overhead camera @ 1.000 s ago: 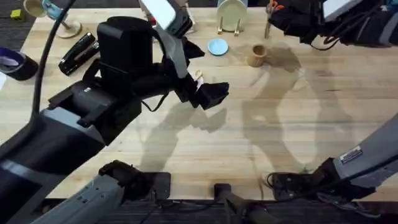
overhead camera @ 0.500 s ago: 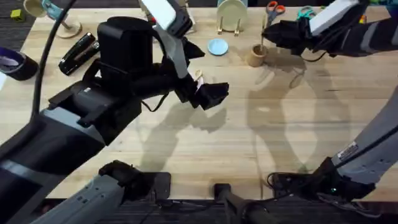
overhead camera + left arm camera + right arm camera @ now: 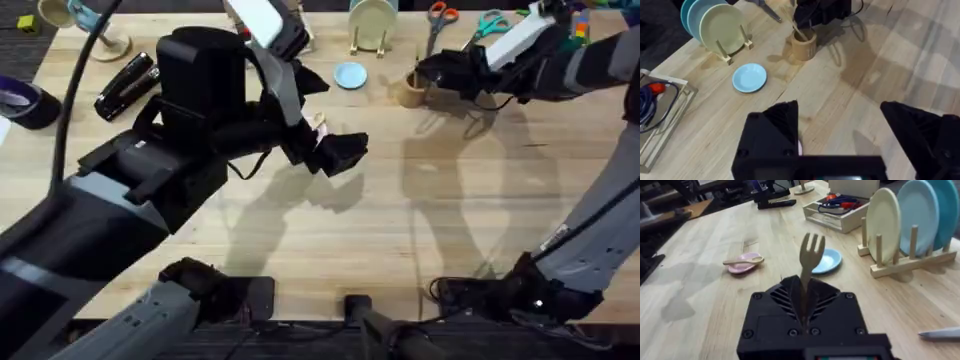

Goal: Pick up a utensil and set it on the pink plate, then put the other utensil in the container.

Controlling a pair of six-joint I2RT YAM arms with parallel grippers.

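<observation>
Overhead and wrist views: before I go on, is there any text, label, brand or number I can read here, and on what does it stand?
No text can be read in these views.
A white label on the right arm carries dark print, too small to read.
The black stapler shows no legible brand.
The fork, tan cup and pink plate bear no marks.

We see a wooden table. On it sit a pink plate, a blue plate, a wooden cup, a plate rack, scissors and a stapler.
</observation>
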